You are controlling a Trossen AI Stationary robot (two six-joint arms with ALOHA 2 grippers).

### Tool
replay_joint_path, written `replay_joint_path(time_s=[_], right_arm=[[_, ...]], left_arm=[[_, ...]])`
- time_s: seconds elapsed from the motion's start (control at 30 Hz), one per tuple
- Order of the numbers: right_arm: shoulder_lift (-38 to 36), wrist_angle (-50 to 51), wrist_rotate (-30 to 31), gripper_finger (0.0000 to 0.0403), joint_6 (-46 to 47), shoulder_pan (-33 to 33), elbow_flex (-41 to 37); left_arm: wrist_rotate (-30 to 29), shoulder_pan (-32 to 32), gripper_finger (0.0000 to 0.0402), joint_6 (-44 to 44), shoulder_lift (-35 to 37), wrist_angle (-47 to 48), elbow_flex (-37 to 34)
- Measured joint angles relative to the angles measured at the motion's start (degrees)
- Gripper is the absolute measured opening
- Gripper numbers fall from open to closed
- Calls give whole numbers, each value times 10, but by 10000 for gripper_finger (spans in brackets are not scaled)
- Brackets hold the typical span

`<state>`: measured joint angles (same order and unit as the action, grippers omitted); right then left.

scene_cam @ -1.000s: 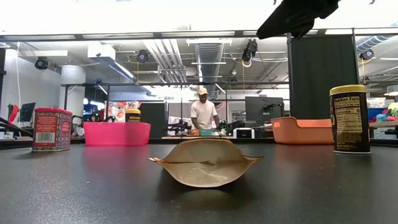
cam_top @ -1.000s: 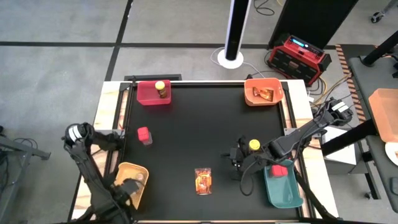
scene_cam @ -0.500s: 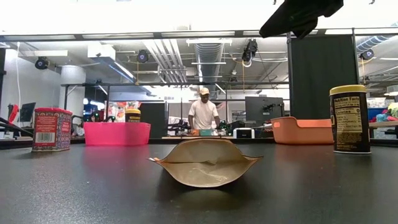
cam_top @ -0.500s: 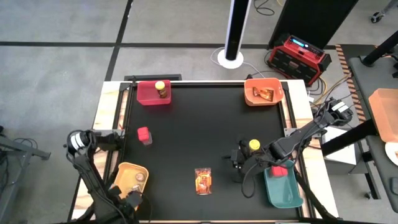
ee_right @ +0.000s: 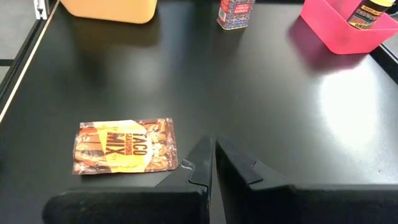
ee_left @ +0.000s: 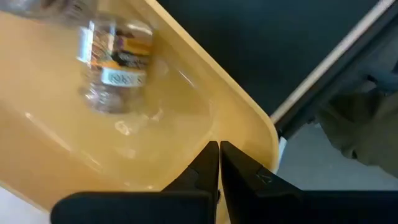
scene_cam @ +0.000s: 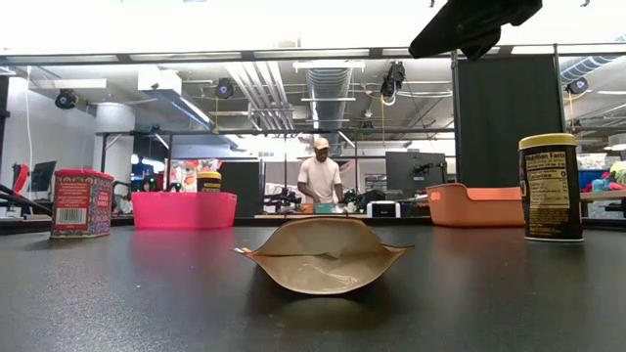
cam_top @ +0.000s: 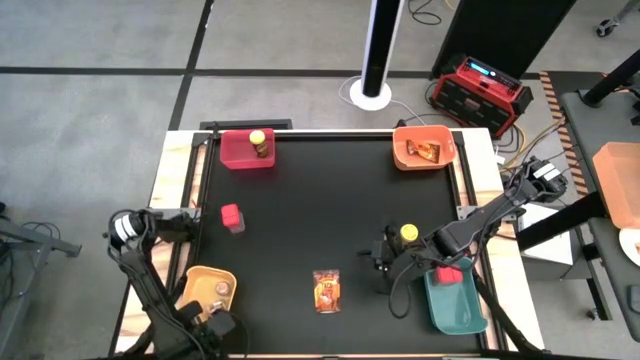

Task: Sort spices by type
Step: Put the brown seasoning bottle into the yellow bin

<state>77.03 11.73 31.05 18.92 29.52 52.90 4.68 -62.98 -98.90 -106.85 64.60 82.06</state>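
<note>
1. Evidently, three spices were left unsorted on the table: a packet, a yellow-lidded jar and a red tin.
2. The right gripper was held well above the table between jar and packet, its fingers closed on nothing, probably for a pick.
3. The left gripper was parked over the yellow bin, closed and empty.
4. Two small jars lay in that bin; a jar stood in the pink bin, a packet lay in the orange bin, a red tin in the teal bin.

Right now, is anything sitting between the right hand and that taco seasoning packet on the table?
Nothing visible. The right hand hangs near the taco seasoning packet, and the right wrist view shows only bare black table between them.
</note>
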Motion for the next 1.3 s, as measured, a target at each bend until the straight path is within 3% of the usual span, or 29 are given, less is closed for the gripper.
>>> replay_joint_path(time_s=[0.43, 0.67, 0.87, 1.13, 1.3], right_arm=[[0, 0, 0, 13, 0, 0, 0], [0, 1, 0, 13, 0, 0, -1], [0, 1, 0, 13, 0, 0, -1], [-1, 0, 1, 13, 0, 0, -4], [-1, 0, 3, 13, 1, 0, -9]], left_arm=[[-30, 27, 0, 69, 0, -21, -1], [-85, 33, 0, 70, 0, -12, -1], [-48, 34, 0, 69, 0, 8, -1], [23, 26, 0, 70, 0, 113, 44], [14, 15, 0, 70, 2, 164, 77]])
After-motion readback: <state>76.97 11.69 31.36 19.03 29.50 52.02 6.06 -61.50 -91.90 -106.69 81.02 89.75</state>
